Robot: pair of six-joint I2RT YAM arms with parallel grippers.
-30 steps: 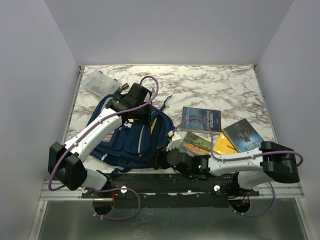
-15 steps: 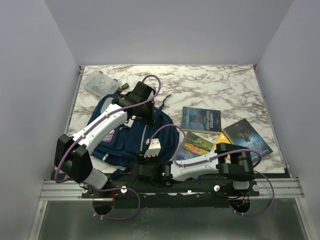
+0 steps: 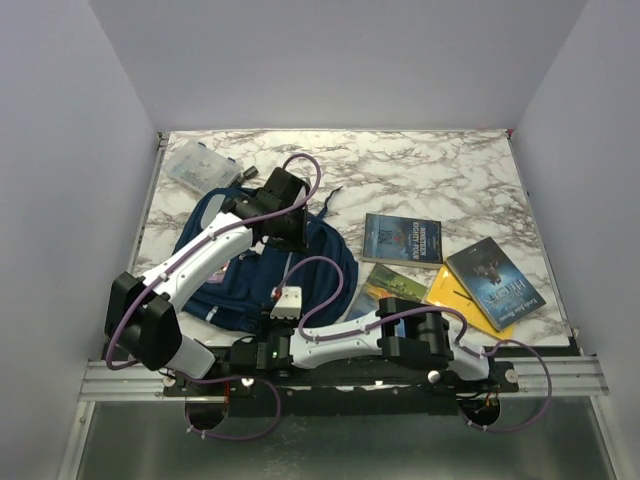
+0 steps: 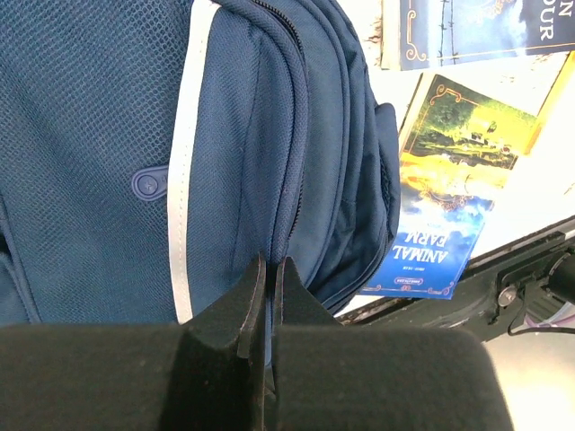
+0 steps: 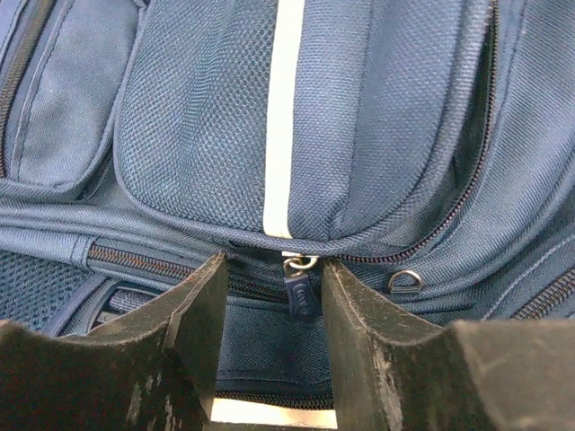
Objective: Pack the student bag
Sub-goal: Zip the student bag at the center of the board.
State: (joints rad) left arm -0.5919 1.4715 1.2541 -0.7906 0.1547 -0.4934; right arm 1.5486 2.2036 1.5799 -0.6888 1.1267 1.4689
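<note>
**Top view.** Shows bag (image 3: pixel 250 280) lying flat on table (image 3: pixel 450 170), front side up. Places left gripper (image 3: pixel 288 238) over far right part of bag and right gripper (image 3: pixel 245 352) at near edge of bag. Lists four books right of bag: blue book (image 3: pixel 402 239), green book (image 3: pixel 388 286), yellow book (image 3: pixel 447 290), dark book (image 3: pixel 494 283). Puts box (image 3: pixel 198 166) just beyond far left corner of bag. Gives no clear reading of either gripper's jaws from this height.

**Left wrist view.** Shows left gripper (image 4: pixel 267 267) with jaws pressed together, tips low over a zip line on bag (image 4: pixel 108 135). Cannot tell whether fabric or zip is pinched between them. Shows green book (image 4: pixel 449 171) just right of bag, blue book (image 4: pixel 476 27) beyond green one.

**Right wrist view.** Shows right gripper (image 5: pixel 271 269) with jaws apart, one on either side of zip pull (image 5: pixel 301 294), which hangs just below front pocket (image 5: pixel 269 108) of bag. Shows no visible contact between jaws and pull; nothing gripped.

**Progress.** Judged early. No item seen inside bag; all four books and box lie outside it. Step in hand, by appearance: taking hold of zip pull to open a compartment. Cannot tell whether that zip is already partly open. Left to do: grip pull, run zip open, load items, close bag.
</note>
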